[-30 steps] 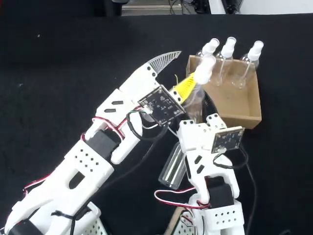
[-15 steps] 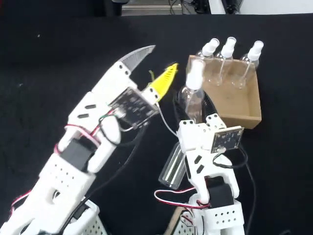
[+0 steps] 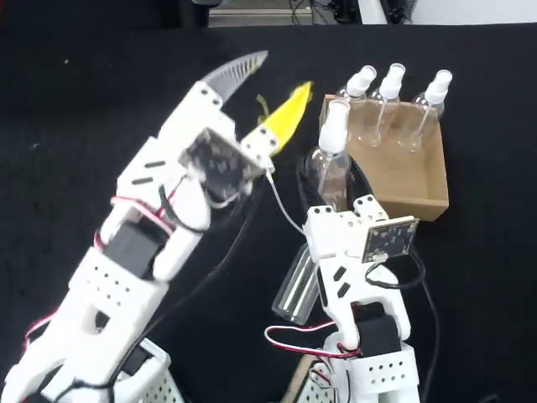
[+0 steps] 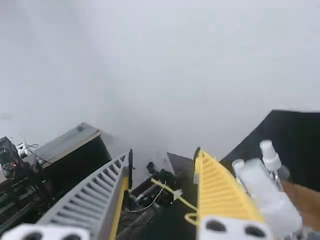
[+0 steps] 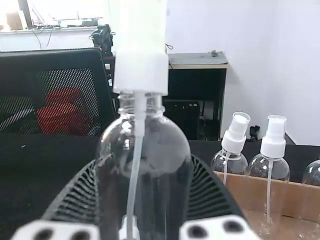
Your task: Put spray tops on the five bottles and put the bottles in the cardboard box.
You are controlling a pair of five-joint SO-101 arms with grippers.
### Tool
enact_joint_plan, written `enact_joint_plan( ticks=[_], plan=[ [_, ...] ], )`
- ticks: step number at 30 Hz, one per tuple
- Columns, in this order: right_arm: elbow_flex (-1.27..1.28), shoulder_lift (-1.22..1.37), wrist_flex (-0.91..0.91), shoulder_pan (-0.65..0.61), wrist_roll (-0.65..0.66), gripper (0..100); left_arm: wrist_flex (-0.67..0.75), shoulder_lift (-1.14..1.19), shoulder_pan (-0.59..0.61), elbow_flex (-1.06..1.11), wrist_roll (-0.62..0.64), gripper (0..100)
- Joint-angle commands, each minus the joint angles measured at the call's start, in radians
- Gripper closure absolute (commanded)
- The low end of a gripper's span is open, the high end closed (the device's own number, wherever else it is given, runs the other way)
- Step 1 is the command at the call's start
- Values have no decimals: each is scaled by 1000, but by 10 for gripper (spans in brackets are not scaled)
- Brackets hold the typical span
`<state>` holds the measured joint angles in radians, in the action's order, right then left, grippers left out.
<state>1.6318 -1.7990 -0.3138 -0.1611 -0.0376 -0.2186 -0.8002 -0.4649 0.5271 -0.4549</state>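
Observation:
My right gripper (image 3: pixel 334 200) is shut on an upright clear bottle (image 3: pixel 327 172) that carries a white spray top (image 3: pixel 335 123), just left of the cardboard box (image 3: pixel 424 180). In the right wrist view the bottle (image 5: pixel 145 170) stands between the black fingers (image 5: pixel 210 187), with its spray top (image 5: pixel 140 45) above. Three capped bottles (image 3: pixel 390 88) stand along the far wall of the box. My left gripper (image 3: pixel 285 71) hangs open and empty, up and to the left of the held bottle; its grey and yellow fingers (image 4: pixel 220 195) are spread apart.
Another clear bottle (image 3: pixel 295 287) lies on the black table (image 3: pixel 101 101) against the left side of the right arm's base. The near half of the box floor (image 3: pixel 411 172) is bare. The left arm's body covers much of the table's left front.
My left gripper has moved away from the spray top and drawn back up and to the left, tilting upward. The held bottle's top has shifted slightly left. The right arm stays put.

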Motion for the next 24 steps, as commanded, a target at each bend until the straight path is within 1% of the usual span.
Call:
enact_joint_plan(
  ticks=[1,4,7,9,13,19,21,24],
  plan=[
    [-10,-96,0,-11,0,988,-112,167,-10,-312,77,795],
    [-10,-96,0,-11,0,988,-270,265,-59,-424,77,795],
    [-8,-96,-2,-11,0,988,-436,292,-84,-483,77,795],
    [-8,-96,-2,-11,0,988,-493,295,-87,-483,77,795],
    [-8,-96,-2,-11,0,988,-546,292,-87,-461,77,795],
    [-8,-96,-2,-11,0,988,-634,256,-88,-487,75,795],
    [-8,-96,-2,-11,0,988,-612,232,-77,-487,75,795],
    [-8,-96,-2,-11,0,988,-506,204,-76,-487,75,795]
  ],
)
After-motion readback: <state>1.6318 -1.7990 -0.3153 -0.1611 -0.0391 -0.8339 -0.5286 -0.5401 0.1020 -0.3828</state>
